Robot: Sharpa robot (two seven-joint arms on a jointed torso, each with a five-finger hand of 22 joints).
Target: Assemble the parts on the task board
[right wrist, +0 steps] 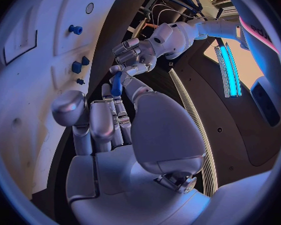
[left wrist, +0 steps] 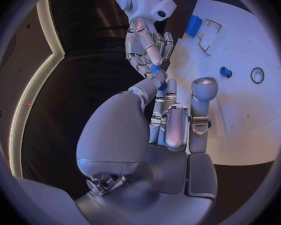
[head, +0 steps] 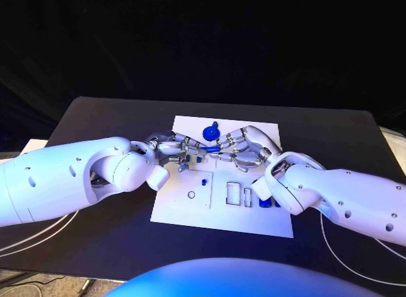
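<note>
left robot hand [head: 172, 150] | right robot hand [head: 243, 148] | meet over task board [head: 223, 213]

Partly legible lettering at upper right in the right wrist view; no other legible text, labels or numbers anywhere.

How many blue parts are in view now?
At least 6 on or over the task board: round part at its far edge, long part between left hand and right hand, small peg mid-board, block beside right wrist, two small parts by left hand's fingers. Hands may hide more.

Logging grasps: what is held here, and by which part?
A blue part is pinched between the fingertips of both hands, left hand and right hand; which end each holds cannot be told.
</note>
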